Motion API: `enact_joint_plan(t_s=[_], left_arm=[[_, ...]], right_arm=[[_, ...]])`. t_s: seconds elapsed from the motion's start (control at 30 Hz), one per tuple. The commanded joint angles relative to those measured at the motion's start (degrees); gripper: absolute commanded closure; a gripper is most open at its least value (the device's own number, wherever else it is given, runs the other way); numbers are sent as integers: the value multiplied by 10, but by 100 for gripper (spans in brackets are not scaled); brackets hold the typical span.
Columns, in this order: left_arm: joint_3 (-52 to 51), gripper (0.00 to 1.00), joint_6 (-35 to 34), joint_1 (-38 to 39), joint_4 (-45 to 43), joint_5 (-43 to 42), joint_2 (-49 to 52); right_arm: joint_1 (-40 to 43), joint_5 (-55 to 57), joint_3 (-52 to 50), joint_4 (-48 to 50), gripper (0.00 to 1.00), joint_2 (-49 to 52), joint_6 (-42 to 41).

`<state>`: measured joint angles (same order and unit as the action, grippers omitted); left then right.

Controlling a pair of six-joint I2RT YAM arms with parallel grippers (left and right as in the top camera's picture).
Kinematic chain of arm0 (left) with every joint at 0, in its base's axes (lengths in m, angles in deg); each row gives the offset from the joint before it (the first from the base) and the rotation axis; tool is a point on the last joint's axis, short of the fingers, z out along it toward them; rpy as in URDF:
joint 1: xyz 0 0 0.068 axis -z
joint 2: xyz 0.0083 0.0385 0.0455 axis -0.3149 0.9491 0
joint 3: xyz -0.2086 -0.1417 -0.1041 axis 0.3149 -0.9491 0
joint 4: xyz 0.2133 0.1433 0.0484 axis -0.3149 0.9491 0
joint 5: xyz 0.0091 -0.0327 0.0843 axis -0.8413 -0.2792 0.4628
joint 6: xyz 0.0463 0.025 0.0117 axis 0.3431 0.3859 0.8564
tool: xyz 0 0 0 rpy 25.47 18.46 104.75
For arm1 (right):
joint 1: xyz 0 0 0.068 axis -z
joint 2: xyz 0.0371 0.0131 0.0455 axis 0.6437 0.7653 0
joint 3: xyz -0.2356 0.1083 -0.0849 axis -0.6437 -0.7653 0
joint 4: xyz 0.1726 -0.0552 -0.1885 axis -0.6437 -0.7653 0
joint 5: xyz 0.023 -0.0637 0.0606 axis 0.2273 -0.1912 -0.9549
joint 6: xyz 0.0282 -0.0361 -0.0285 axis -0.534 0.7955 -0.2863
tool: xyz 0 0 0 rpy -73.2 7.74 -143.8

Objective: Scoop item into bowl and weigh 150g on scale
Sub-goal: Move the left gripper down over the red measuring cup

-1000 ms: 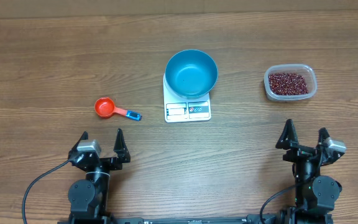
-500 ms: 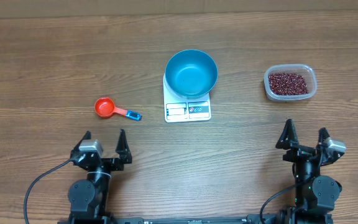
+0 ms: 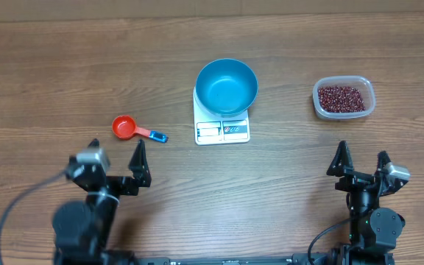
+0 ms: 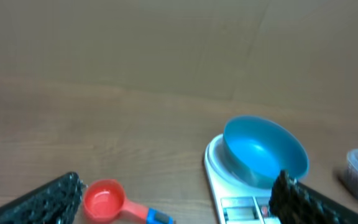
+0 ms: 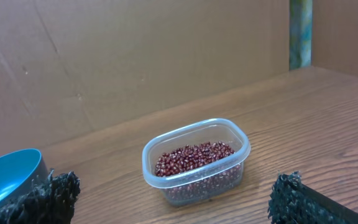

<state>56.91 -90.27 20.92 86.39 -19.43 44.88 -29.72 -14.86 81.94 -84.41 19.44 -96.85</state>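
With my left end effector [image 3: 116,151] spread wide and empty, I should straddle the handle of the red scoop [image 3: 127,128] squarely before closing.

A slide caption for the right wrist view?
Clear tub of red-brown beans on a wooden table, seen past the open right hand.

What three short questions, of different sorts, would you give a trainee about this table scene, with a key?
1. True or false: the blue bowl stands on the white kitchen scale.
2. Which gripper is nearer to the orange measuring scoop, and does it hold it?
3. The red-brown beans lie in: A the bowl; B the scoop; C the clear plastic tub.
Key: 1 true. 2 The left gripper; no, it is open and apart from the scoop. 3 C.
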Motion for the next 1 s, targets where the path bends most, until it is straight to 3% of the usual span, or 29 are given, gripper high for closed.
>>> enact_joint_plan(t_s=[0.0, 0.1, 0.2, 0.4, 0.63, 0.7, 0.73, 0.8, 0.87, 0.97], left_arm=[[140, 0, 8, -3, 83, 32, 143], [260, 0, 8, -2, 187, 61, 260], [343, 0, 4, -3, 237, 33, 352], [380, 0, -39, -3, 213, -92, 467], [380, 0, -44, -3, 194, -108, 577], [380, 0, -100, -3, 204, -96, 598], [380, 0, -185, -2, 228, -36, 612], [380, 0, -261, 6, 262, 58, 624], [380, 0, -302, 18, 283, 123, 635], [379, 0, -347, 41, 290, 151, 657]], right_arm=[[-3, 9, -6, 5, 0, -5, 5], [-3, 9, -6, 4, 0, -5, 5], [-3, 9, -6, 5, 0, -5, 5], [-3, 9, -6, 5, 0, -5, 5], [-3, 9, -6, 5, 0, -5, 5], [-3, 9, -6, 5, 0, -5, 5], [-3, 9, -6, 5, 0, -5, 5], [-3, 9, -6, 5, 0, -5, 5], [-3, 9, -6, 4, 0, -5, 5], [-3, 9, -6, 5, 0, -5, 5]])
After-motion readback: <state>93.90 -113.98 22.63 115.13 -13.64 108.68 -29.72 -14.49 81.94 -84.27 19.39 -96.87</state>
